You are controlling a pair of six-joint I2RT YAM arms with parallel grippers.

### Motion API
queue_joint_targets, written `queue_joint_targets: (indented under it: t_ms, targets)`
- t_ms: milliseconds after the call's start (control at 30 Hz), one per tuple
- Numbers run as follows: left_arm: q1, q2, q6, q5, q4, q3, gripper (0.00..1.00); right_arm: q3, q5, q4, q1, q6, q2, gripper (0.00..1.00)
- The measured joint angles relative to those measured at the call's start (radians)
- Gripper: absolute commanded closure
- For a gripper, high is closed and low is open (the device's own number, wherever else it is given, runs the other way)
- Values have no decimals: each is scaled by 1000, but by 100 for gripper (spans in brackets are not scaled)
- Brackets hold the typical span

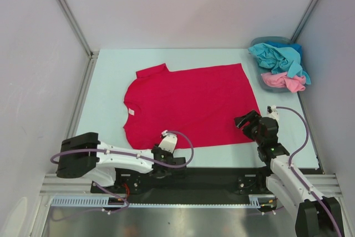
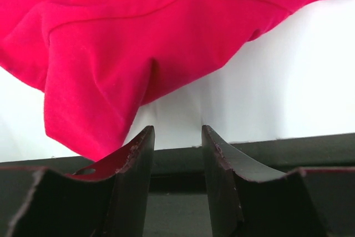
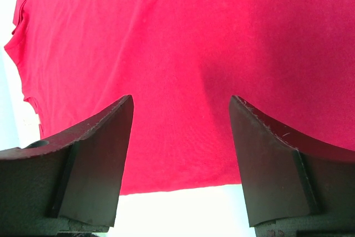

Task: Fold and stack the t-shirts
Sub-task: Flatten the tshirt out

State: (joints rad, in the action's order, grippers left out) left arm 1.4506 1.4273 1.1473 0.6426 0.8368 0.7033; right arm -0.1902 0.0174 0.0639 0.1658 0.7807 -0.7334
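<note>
A crimson red t-shirt (image 1: 188, 104) lies spread flat on the table, its neck and small white label (image 1: 131, 112) to the left. My left gripper (image 1: 165, 136) sits low at the shirt's near edge. In the left wrist view it (image 2: 177, 131) is open with nothing between the fingers, and a folded red sleeve (image 2: 100, 98) lies just ahead and to the left. My right gripper (image 1: 243, 120) hovers over the shirt's near right corner. In the right wrist view it (image 3: 180, 101) stands wide open above the red cloth (image 3: 194, 37), just inside the hem.
A blue-grey basket (image 1: 270, 40) stands at the back right, holding a crumpled teal-blue shirt (image 1: 280, 56) and a light pink shirt (image 1: 283, 80). Pale table surface (image 1: 111, 70) surrounds the red shirt. Metal frame rails run along the left and right sides.
</note>
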Motion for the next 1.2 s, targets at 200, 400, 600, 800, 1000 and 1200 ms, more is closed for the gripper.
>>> queue_joint_targets:
  t_ms: [200,400,600,800,1000,1200]
  targets:
    - [0,29,1,31,5,1,53,0,0,0,0,0,8,26]
    - [-13,37,-5,58,-3,1,53,0,0,-1,0,0,18,26]
    - [-76,-55,-60,42,-114,-22,53,0,0,-8,0,0,31,26]
    - [-231,-301,-155,-3,-231,-134,53,0,0,-15,-2,0,32,26]
    - [-282,-280,-206,-29,-264,-138,53,0,0,-15,-3,0,32,26]
    - [-302,-262,-217,-80,-323,-153,53,0,0,-20,-3,-4,34,26]
